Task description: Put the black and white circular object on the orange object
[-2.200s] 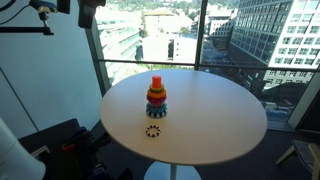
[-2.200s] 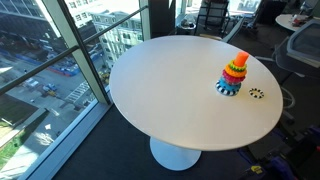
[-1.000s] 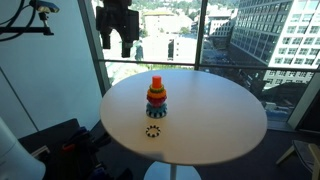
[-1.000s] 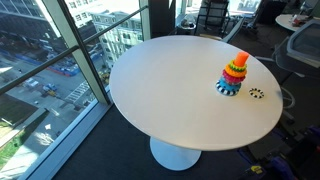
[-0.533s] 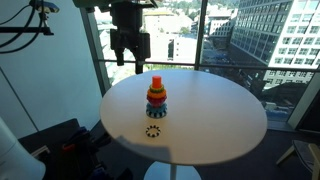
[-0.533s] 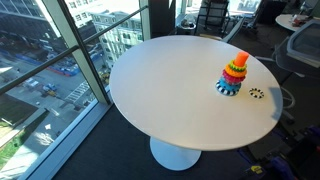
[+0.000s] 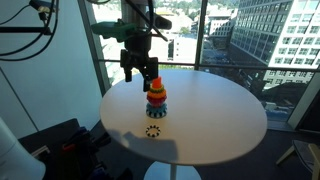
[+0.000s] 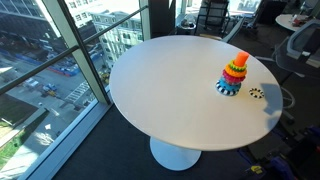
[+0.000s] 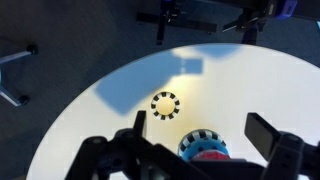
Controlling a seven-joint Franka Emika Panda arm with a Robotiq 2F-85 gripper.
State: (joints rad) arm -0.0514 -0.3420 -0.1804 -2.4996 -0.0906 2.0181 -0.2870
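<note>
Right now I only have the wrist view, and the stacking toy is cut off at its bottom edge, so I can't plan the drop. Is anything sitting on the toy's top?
Observer: No. In an exterior view the orange peg stands upright and bare at the top of the stacking toy.
Operator: Good. How high is my claw above the surface?
Observer: In an exterior view the claw hangs open and empty, well clear of the white table. Its fingertips are roughly at the height of the peg's top.
</note>
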